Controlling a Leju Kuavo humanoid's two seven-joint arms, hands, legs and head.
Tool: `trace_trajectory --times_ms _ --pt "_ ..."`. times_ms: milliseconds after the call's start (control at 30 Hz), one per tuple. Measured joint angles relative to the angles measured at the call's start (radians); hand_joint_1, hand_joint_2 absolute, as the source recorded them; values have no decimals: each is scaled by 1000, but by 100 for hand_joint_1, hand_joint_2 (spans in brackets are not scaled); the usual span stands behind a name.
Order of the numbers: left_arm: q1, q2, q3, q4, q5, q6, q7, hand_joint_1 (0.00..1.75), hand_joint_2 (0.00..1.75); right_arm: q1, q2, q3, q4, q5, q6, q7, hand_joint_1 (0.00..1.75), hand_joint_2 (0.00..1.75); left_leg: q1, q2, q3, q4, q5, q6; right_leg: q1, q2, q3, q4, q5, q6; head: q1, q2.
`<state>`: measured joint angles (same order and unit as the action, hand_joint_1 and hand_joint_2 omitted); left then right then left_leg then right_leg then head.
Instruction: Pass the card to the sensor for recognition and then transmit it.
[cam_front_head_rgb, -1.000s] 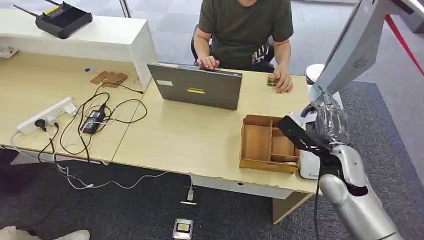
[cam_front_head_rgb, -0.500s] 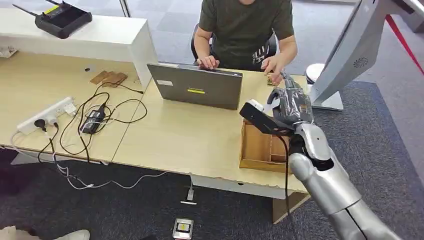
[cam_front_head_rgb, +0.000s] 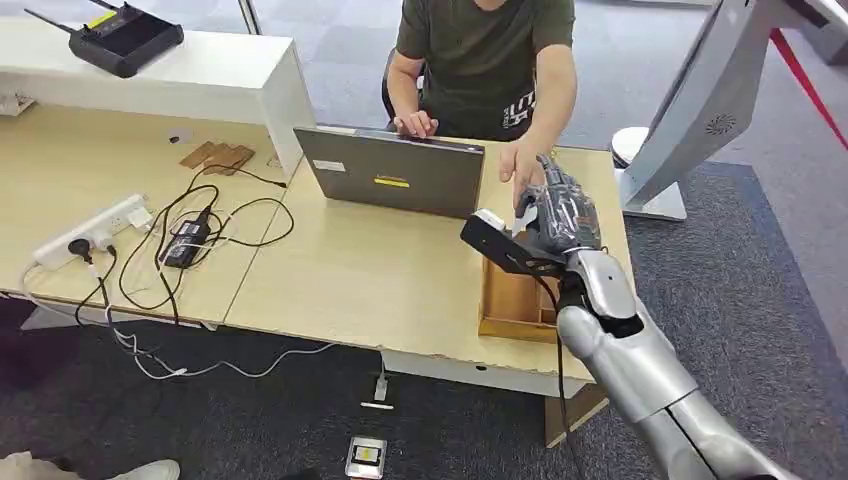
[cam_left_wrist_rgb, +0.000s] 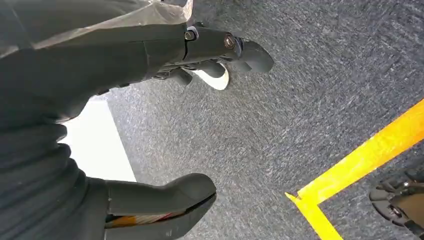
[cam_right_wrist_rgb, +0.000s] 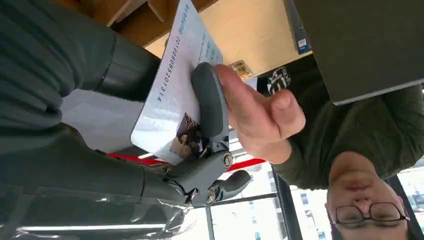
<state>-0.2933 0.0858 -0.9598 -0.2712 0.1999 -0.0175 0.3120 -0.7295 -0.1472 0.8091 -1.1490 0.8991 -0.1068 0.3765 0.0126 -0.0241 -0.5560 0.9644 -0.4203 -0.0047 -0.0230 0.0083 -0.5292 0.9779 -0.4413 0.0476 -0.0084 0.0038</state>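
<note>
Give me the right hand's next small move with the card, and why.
Probably hold steady, then loosen the hold once the person has the card. The right hand holds the card out over the desk, and the person's hand is already at the card's edge by the thumb. Whether the person grips it yet is unclear.

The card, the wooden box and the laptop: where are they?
card (cam_right_wrist_rgb: 172, 95), right wrist view, its printed face.
wooden box (cam_front_head_rgb: 508, 300), head view, its near compartment.
laptop (cam_front_head_rgb: 400, 180), head view, its lid's back.

Right hand (cam_front_head_rgb: 556, 212) with card (cam_right_wrist_rgb: 175, 95) now up at person's hand (cam_front_head_rgb: 523, 160), touching.
</note>
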Motion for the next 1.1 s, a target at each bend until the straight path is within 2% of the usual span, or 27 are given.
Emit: trace_trajectory --times_ms 167,367,500,633,833,1100 --pt "2 0 -1 0 17 5 -2 0 175 3 -5 -17 15 -39 -24 -11 0 175 0 0 0 0 0 0 0 0 0 0 0 0 0 0" --pt "21 2 0 5 47 20 -19 0 175 53 -55 -76 -62 -30 -69 0 0 175 0 0 0 0 0 0 0 0 0 -1 0 0 0 0" --pt "41 11 4 9 65 32 -36 0 175 153 -113 -143 -211 17 -85 16 0 175 0 0 0 0 -1 0 0 0 0 -1 0 0 0 0" --pt "60 22 12 11 87 45 -54 0 175 273 -162 -186 -362 92 -29 29 0 175 0 1 1 0 -2 0 0 1 -1 -1 -1 -1 0 0" --pt "73 32 23 11 109 58 -71 0 175 389 -211 -200 -480 147 11 32 0 175 1 2 2 0 -2 0 1 2 0 -1 -1 -1 1 0" --pt "94 47 46 11 136 73 -82 0 175 518 -246 -179 -521 100 -50 5 0 175 1 2 1 0 -2 0 1 2 0 -1 -1 -1 0 0"
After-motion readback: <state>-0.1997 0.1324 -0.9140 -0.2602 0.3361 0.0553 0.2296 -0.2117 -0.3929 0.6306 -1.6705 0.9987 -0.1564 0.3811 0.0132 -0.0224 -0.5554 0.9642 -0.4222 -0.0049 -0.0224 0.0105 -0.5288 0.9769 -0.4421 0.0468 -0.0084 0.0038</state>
